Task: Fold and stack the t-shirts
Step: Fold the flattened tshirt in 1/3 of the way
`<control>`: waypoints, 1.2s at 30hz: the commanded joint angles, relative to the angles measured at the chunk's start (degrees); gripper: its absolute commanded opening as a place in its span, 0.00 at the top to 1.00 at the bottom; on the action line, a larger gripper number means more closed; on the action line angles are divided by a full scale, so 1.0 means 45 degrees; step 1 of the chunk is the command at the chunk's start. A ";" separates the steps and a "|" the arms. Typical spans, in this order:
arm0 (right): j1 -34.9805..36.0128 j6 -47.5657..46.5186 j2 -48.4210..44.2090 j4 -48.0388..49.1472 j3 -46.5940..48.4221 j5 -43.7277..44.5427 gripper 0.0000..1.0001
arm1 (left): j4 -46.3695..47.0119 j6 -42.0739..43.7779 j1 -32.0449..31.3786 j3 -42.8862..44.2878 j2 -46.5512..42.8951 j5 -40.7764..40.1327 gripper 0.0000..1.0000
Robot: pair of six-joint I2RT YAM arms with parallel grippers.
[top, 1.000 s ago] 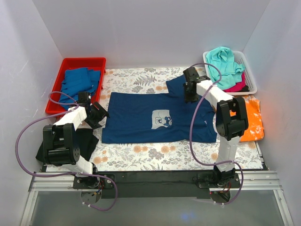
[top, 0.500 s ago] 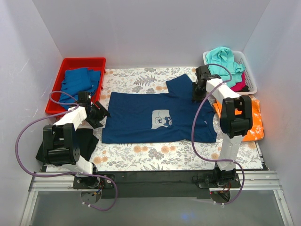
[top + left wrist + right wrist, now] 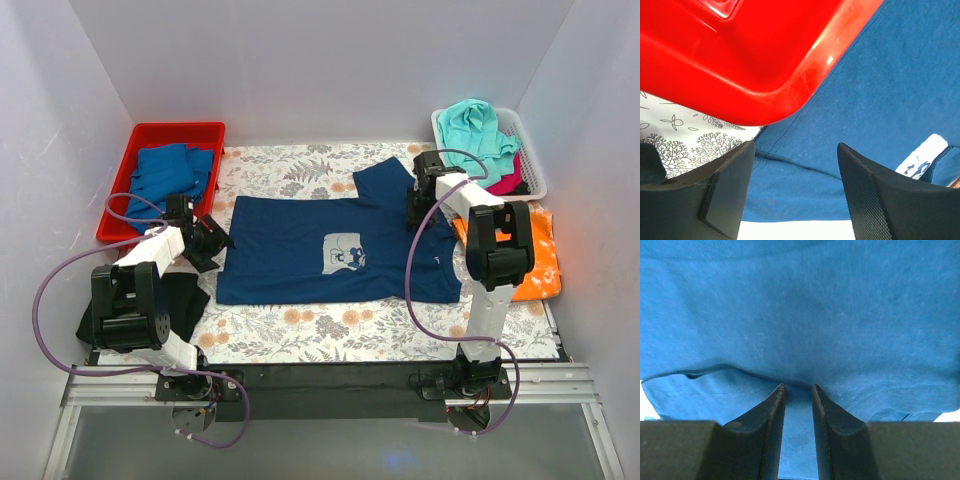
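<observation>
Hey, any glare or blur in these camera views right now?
Top external: evenly lit, sharp, only soft shadows. Left wrist: a small glare spot on the rim of the red bin. Right wrist: the navy t-shirt fills the frame, slightly soft.

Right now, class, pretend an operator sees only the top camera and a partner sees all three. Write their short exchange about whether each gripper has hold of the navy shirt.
Operator: From above, the right gripper sits at a sleeve of the navy shirt. Is it pinching cloth?
Observer: Not yet. The right wrist view shows it nearly closed, with the shirt cloth lying beneath its slightly parted tips.
Operator: And the left one?
Observer: The left gripper is open and holds nothing. Navy cloth lies below the gap, and a corner of the red bin is just beyond it.
</observation>
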 commanded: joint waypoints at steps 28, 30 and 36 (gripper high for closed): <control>-0.0009 0.0269 -0.1776 -0.0413 -0.1211 0.0192 0.80 | 0.0192 0.0094 0.0023 -0.0356 -0.0553 0.0070 0.35; -0.0009 0.0250 -0.1756 -0.0432 -0.1268 0.0016 0.78 | 0.0172 0.0113 0.0023 -0.0356 -0.0572 0.0050 0.35; -0.0009 0.0249 -0.1620 -0.0355 -0.1620 -0.0063 0.75 | 0.0172 0.0113 0.0023 -0.0395 -0.0650 0.0050 0.35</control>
